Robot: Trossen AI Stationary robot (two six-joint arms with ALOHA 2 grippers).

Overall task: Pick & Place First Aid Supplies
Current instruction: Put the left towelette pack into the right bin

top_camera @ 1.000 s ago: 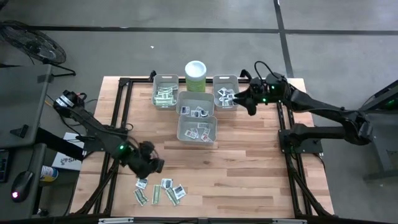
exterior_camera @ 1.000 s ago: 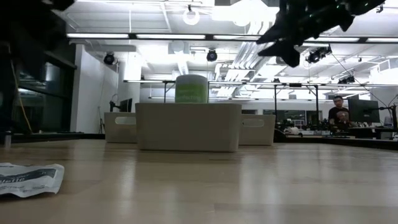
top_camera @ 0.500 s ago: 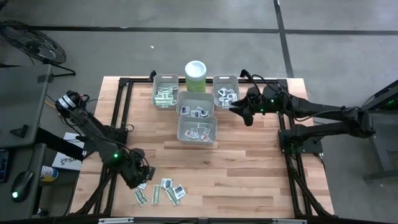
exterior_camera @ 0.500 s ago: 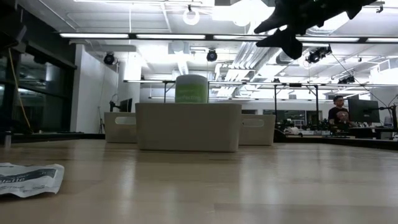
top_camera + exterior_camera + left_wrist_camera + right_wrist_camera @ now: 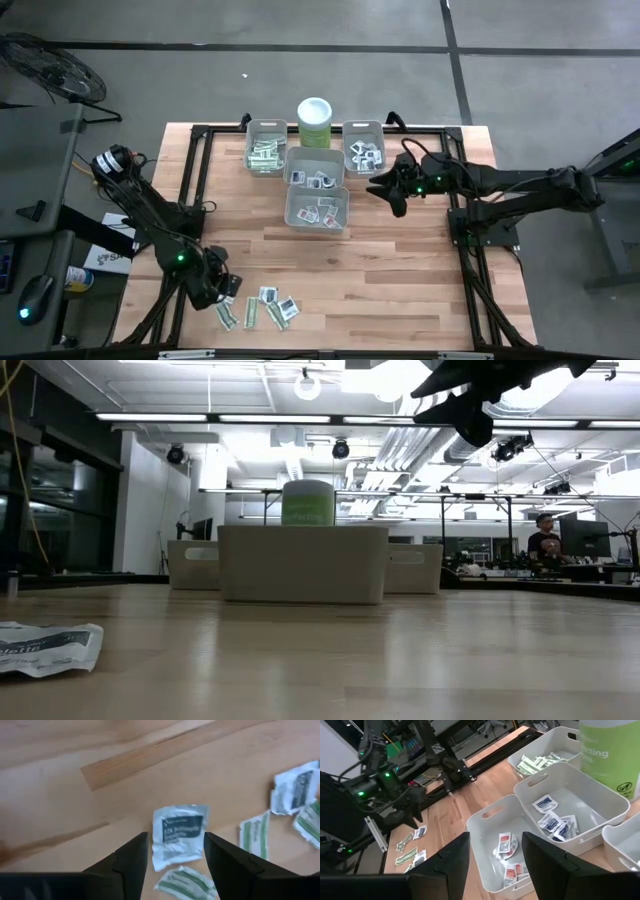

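First aid supplies lie loose on the wood table near its near-left corner: a small white square packet with dark print [image 5: 179, 826], pale green-white strips [image 5: 253, 835] and more packets [image 5: 268, 308]. One packet [image 5: 45, 647] shows close in the low view. My left gripper [image 5: 221, 287] hangs just above the table, pointing steeply down and open. Its fingers [image 5: 134, 854] stand on either side of the white square packet without touching it. My right gripper [image 5: 386, 190] is open in the air, right of the grey bins, with nothing in it.
Four grey bins stand at the far middle: one with green strips [image 5: 266, 150], two with white packets [image 5: 315, 168] [image 5: 317, 209] and one at the right [image 5: 363, 151]. A pale green canister [image 5: 314, 122] stands behind them. Bare wood lies between the bins and the loose packets.
My left gripper has swung toward the table's near-left corner and sunk over the loose packets. My right gripper has drawn back from the right-hand bin toward the near edge, staying level and high.
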